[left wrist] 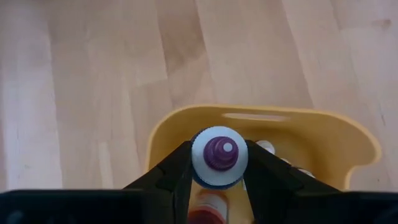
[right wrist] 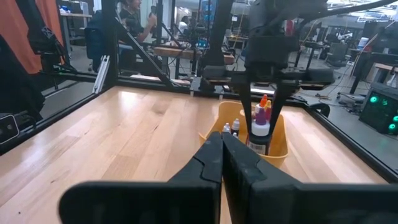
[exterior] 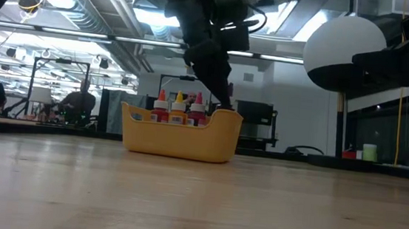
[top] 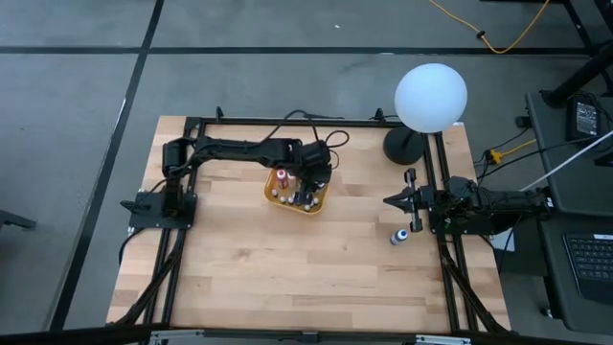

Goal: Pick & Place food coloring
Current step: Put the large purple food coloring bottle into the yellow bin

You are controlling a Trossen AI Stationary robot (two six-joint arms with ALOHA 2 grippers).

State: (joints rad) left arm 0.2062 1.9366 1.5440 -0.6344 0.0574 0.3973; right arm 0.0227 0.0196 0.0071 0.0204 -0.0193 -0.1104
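**Purple-capped bottle held over tray**

Left gripper (left wrist: pixel 217 177): positioned above the orange tray (top: pixel 321 206), near the table's middle toward the far edge. Fingers (left wrist: pixel 171 177) pinching a dropper bottle with purple top (left wrist: pixel 219 157), one finger pressed against each side of its white collar. Seen from the right wrist, held upright and directly over the tray's interior, its lower end about level with the rim; contact with the tray floor not discernible.

Orange tray: resting on the wooden table (top: pixel 287 278), oval, with a slot handle in one end wall. Contents: several food coloring bottles (exterior: pixel 178 108) standing upright, tops showing red, yellow and pinkish-red above the rim in the low view. Exact count and remaining cap colours too small to confirm.

One further bottle with a blue top (top: pixel 398 236): standing alone on the table near the right edge, well apart from the tray, just beside the right gripper.

Right gripper (right wrist: pixel 221 155): parked at the right edge of the table, pointing toward the tray, fingers pressed together, nothing between them.

White globe lamp (top: pixel 431 96): on a dark base at the far right corner of the table.
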